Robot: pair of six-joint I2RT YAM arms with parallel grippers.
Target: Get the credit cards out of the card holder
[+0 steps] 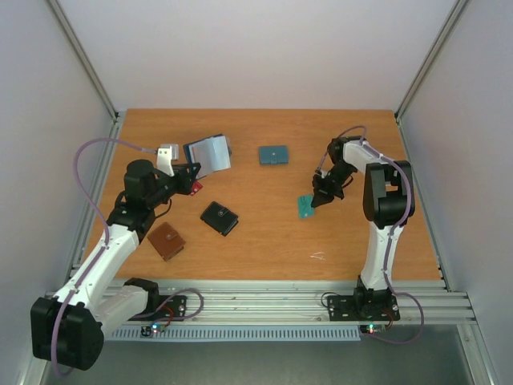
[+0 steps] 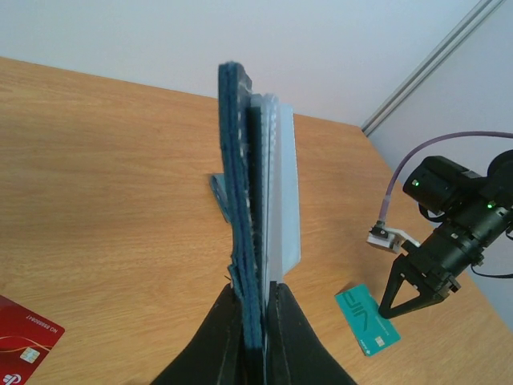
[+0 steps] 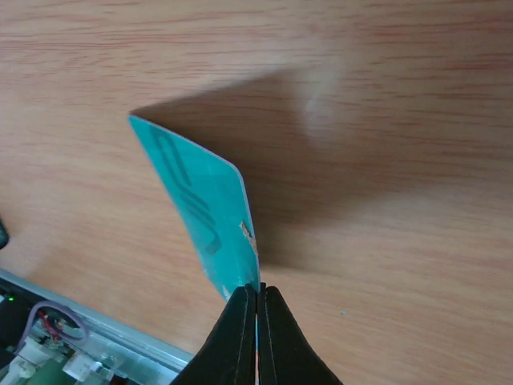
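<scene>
The red card [image 2: 24,341] is out, teal card [image 3: 196,200] pinched in the right tool [image 3: 256,295]. The left tool [image 2: 255,298] clamps the card holder [image 2: 239,200]; black card unseen.

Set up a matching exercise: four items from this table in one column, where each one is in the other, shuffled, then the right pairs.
1. teal-green flat plastic card
2. red flat plastic card
3. dark navy-blue folding card holder
4. black square wallet

A. clamped upright in the left fingers
B. flat on the wooden table, apart from both arms
C. pinched by one edge in the right fingers
D. flat on the table, close beside the left fingers

Pairs: 1-C, 2-D, 3-A, 4-B
</scene>
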